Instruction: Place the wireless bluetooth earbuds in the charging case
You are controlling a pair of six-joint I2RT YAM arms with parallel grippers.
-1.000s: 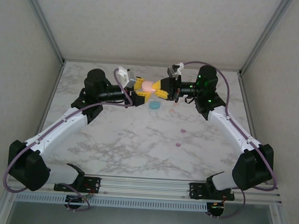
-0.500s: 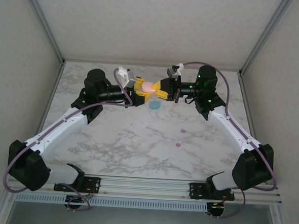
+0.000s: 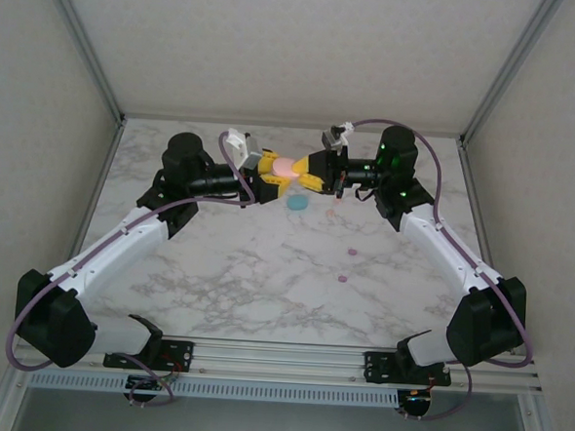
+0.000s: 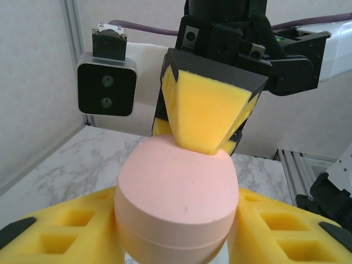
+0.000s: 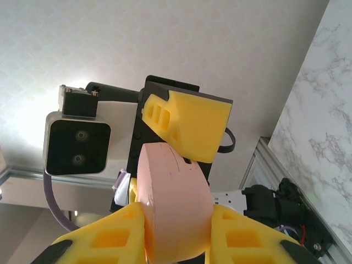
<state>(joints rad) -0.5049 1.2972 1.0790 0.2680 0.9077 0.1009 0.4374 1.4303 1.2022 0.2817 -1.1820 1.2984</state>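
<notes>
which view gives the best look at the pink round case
Left wrist: the pink case is close up, with its top face and seam plain. The right wrist view shows it turned on edge; the top external view shows a small pink spot.

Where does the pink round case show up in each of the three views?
Top external: the pink round case sits far centre, between the left pincer and right pincer.
Left wrist: case bottom centre, close up; marble table lower left.
Right wrist: case bottom centre, on edge; marble table at right.
Shared landmark: the marble table.
</notes>
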